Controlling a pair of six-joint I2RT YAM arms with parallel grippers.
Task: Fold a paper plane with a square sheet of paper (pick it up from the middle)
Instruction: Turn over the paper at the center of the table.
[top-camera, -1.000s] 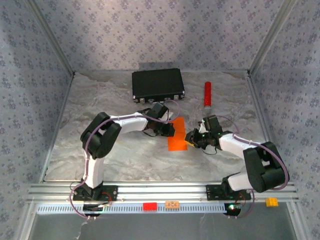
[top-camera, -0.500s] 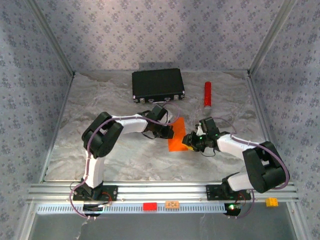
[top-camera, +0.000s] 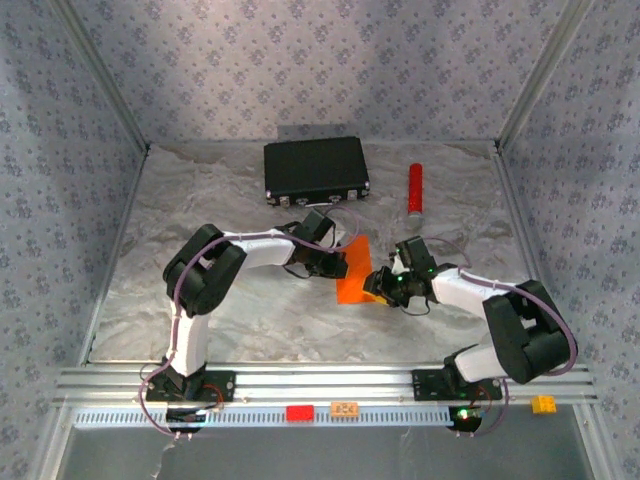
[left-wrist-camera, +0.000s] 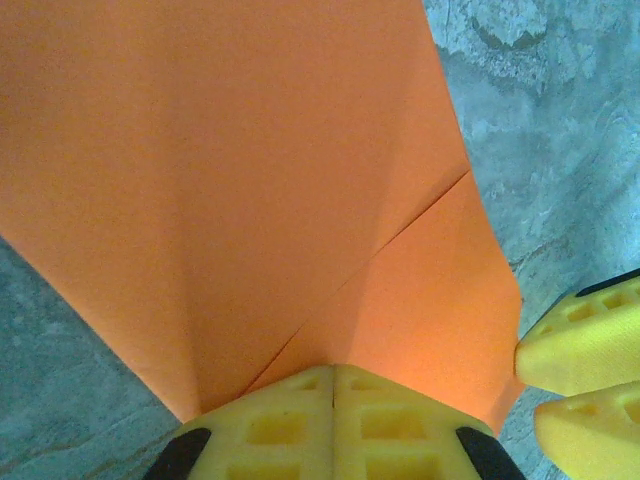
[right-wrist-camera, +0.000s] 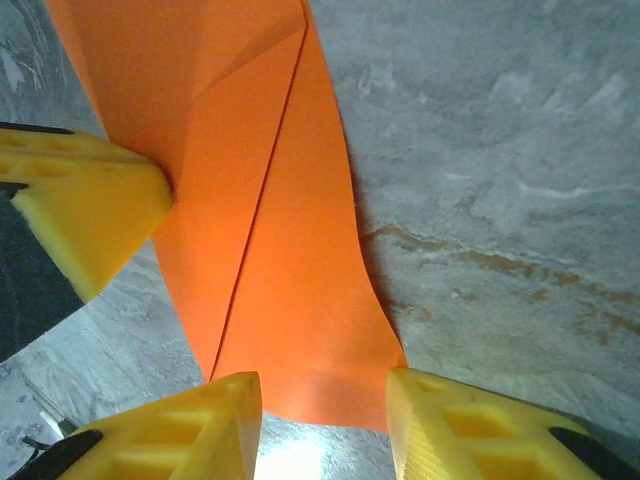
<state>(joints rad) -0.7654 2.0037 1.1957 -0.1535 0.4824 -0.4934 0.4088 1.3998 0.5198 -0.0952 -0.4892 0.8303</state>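
Near the middle of the pale marbled table (top-camera: 240, 310), between the two arms, the orange paper (top-camera: 354, 272) sits as a slanted, already creased shape, with the left gripper (top-camera: 337, 264) at its left edge and the right gripper (top-camera: 378, 284) at its lower right corner. In the left wrist view the yellow pads (left-wrist-camera: 290, 425) of the left gripper are pressed together with no gap along their seam, clamped on the near edge of the paper, which fans out and away from them. A straight diagonal crease runs from the pads toward the paper's right edge, and a softer fold runs up its middle. At the right border of that view two yellow fingertips (left-wrist-camera: 585, 345) of the right gripper stand just beside the paper's corner. In the right wrist view the right gripper's jaws stand apart, one finger (right-wrist-camera: 190, 430) on each side of the paper's near end, whose edge spans the gap between them unpinched. A yellow finger (right-wrist-camera: 85, 195) of the left gripper touches the paper's left side there. At the far side of the table a black case (top-camera: 315, 168) lies flat and a red cylinder (top-camera: 414, 190) lies to its right, both well apart from the paper
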